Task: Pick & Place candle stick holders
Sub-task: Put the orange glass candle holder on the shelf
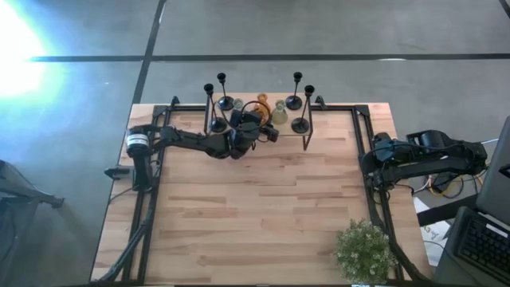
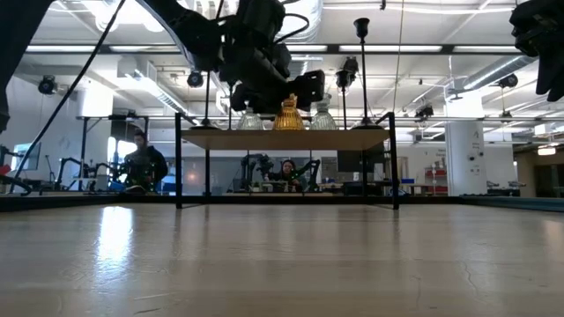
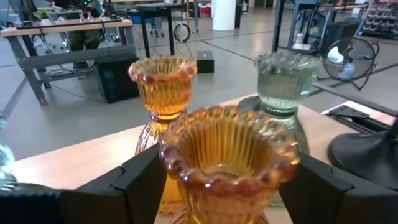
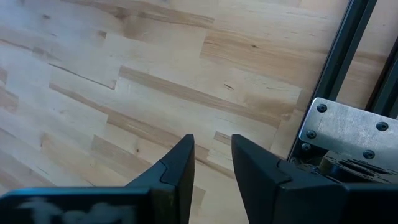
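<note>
A raised wooden shelf [image 1: 323, 119] at the table's far edge bears the candle stick holders. Black ones with round bases and thin stems stand at its ends [image 1: 217, 125] [image 1: 300, 125]. A pale-green glass holder [image 3: 283, 93] and an amber one [image 3: 163, 93] stand behind a nearer amber holder [image 3: 230, 158]. My left gripper [image 1: 261, 119] reaches over the shelf and is part open around that nearer amber holder. My right gripper [image 4: 211, 155] hovers over the table's right edge, open and empty. My left gripper has the nearer amber holder's ribbed cup [image 3: 180, 168] between its two fingers, one finger on each side just below the beaded rim. The fingers come roughly level from the table's near side. The holder stands upright. Its base is on the shelf.
A green potted plant [image 1: 364, 249] stands at the table's near right corner. Black frame rails [image 1: 373, 207] run along the table's left and right sides. People sit in the room beyond the table [image 2: 144, 163]. The wood between the shelf and the plant is bare.
</note>
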